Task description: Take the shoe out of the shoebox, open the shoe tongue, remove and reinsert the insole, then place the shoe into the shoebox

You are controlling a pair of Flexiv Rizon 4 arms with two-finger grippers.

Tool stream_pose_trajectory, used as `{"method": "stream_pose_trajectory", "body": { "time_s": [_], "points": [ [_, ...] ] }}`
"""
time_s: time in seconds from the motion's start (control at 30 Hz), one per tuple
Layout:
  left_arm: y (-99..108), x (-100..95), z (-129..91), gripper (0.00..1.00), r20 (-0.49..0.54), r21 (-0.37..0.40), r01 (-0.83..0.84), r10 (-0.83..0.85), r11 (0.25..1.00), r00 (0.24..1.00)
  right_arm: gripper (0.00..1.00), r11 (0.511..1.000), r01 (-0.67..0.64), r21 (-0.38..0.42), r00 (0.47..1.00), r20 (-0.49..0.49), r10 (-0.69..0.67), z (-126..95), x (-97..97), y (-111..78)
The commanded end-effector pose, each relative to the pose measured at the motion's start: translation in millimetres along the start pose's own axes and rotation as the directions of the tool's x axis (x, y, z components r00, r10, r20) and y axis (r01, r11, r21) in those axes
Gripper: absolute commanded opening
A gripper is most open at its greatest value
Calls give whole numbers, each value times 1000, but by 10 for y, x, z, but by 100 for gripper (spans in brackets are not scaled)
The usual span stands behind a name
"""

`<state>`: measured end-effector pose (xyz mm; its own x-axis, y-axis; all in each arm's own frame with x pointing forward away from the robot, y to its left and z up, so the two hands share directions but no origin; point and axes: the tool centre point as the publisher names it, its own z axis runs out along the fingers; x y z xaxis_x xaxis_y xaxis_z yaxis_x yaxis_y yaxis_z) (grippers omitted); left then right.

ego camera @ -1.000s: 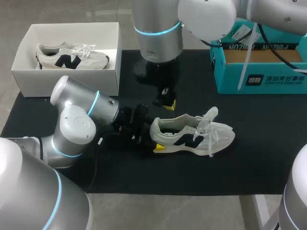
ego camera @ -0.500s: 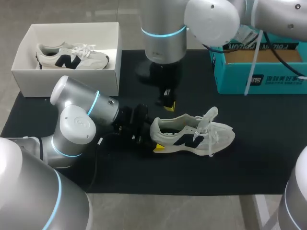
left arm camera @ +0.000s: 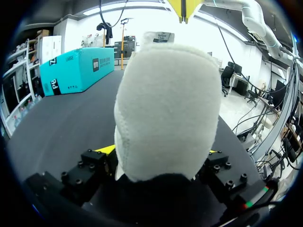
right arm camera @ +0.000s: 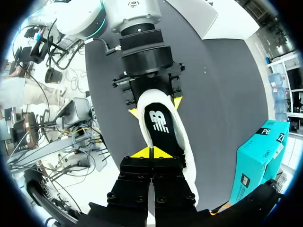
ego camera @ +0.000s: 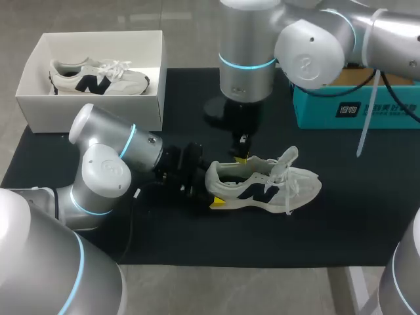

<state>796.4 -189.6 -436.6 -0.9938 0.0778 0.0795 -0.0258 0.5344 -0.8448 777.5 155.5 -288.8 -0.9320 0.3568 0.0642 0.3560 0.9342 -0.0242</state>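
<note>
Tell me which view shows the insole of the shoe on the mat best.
Right wrist view: it looks straight into the shoe, showing the black insole. Head view gives only a dark opening; left wrist view only the heel.

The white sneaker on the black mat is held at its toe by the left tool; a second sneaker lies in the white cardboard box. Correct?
No: the head view shows the left tool holding that white sneaker at its heel, not its toe. The second sneaker is in the white cardboard box.
</note>
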Motion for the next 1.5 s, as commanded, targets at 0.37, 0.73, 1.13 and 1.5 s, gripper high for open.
{"method": "stream_pose_trajectory", "body": {
  "time_s": [0.37,0.73,1.13,1.5],
  "points": [
    [20,-8,12,0,-2,1,0,0,1000,1000,0,1000,21,-1,998,63,-21,52,-63,-10],
    [20,-8,12,0,-2,1,0,0,1000,1000,0,998,10,59,981,191,-21,57,-66,7],
    [20,-8,12,0,-2,1,0,0,1000,1000,0,998,10,59,981,191,-21,57,-66,7],
    [20,-8,12,0,-2,1,0,0,1000,1000,0,996,65,53,980,184,-74,99,-70,8]
  ]
}}
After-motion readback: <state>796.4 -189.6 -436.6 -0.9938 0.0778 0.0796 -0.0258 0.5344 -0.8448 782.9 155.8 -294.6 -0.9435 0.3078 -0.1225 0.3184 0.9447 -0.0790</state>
